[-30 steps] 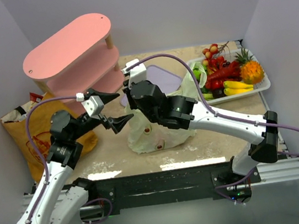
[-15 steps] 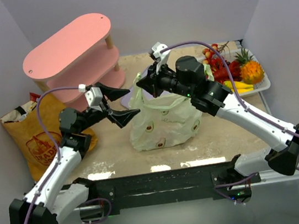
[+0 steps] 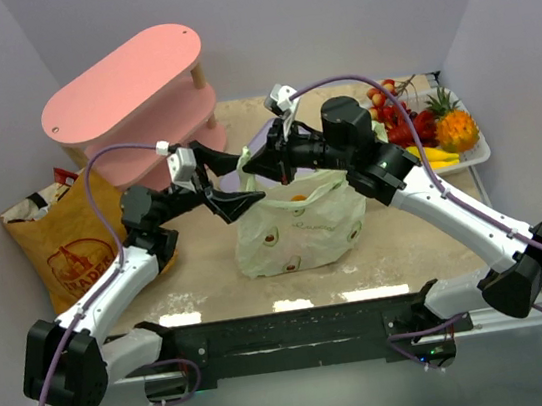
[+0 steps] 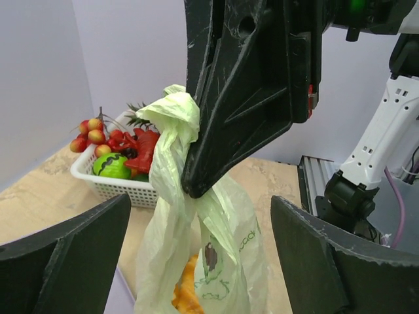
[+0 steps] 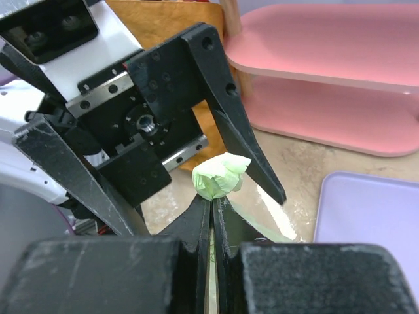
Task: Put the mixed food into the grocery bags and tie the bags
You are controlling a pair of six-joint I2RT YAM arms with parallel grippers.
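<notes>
The only print that can be read stands on the brown paper bag (image 3: 53,234), which lies out to the left of the left gripper (image 3: 235,180). It is a round red emblem (image 3: 80,267) with capitals curving across it. "RADER" shows, and the letters around it are lost in the creases. The pale-green plastic bag (image 3: 300,229) hanging below the right gripper (image 3: 245,164) carries a short line of green script (image 4: 251,239) beside small avocado pictures (image 4: 211,255). That script is too small and crumpled to make out.

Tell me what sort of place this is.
Likely a robot lab test booth: plain walls box in a small table, the left arm and right arm are bolted to a black rail, and a fruit tray looks like props.
</notes>
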